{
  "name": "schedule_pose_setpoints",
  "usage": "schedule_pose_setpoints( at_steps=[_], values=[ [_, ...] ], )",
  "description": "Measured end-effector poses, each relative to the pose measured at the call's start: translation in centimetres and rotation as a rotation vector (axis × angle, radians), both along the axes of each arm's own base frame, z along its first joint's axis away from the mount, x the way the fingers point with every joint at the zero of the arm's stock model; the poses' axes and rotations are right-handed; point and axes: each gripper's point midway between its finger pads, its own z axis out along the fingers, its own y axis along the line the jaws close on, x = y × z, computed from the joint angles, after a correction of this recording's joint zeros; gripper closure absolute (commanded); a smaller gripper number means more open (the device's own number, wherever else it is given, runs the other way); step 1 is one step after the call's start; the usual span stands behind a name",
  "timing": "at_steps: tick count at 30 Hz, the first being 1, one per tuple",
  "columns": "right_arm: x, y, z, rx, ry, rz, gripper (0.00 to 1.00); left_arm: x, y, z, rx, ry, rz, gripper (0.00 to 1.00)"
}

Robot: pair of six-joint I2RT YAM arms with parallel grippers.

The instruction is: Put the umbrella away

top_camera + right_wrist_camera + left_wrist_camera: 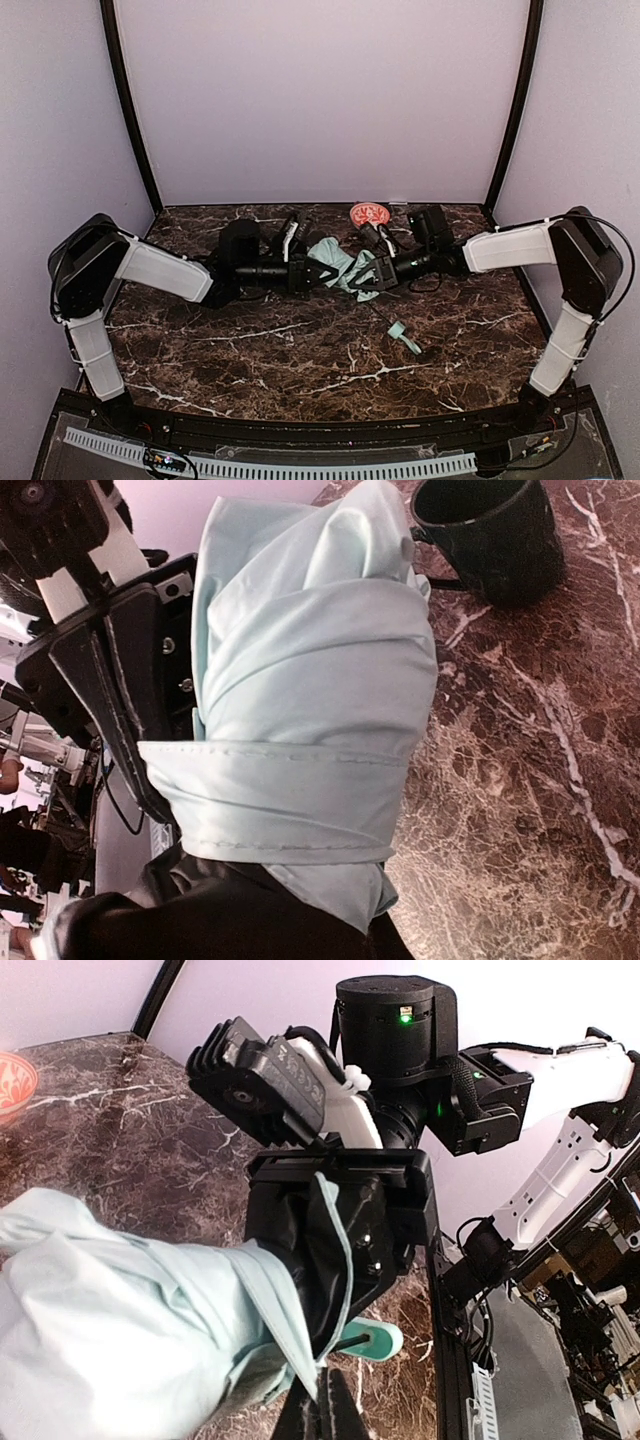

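The umbrella sits over the middle of the desk, bunched between the two arms. Its thin black shaft slants away to the small mint handle, which lies nearer the front right.

The left pincer is closed, with a fold of the pale fabric apparently caught in it. The right pincer is buried in the black lining, so I cannot tell whether it grips or stands slack.

The umbrella looks light, but awkward to handle. The canopy is limp cloth that will likely sag, slide and unwind, and only the shaft and handle are stiff. A pinch on loose fabric probably drags a fold rather than the whole thing. The firmer holds seem to be across the rolled bundle at its wrapped band, or on the handle itself. The slender shaft may bend if levered.
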Motion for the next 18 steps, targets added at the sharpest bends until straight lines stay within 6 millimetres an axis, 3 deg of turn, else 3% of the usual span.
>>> schedule_pose_setpoints(
  at_steps=[4,13,18],
  values=[
    [-0.3,0.2,2.0,0.049,0.019,0.003,1.0,0.2,0.5,0.8,-0.04,-0.048,0.029,1.0],
    [-2.0,0.9,7.8,0.153,-0.072,0.029,1.0,0.0,1.4,5.4,-0.17,-0.158,0.107,1.0],
    [-2.0,1.1,9.3,0.177,-0.115,0.019,1.0,-0.5,1.1,6.5,-0.275,-0.128,0.062,1.0]
  ],
)
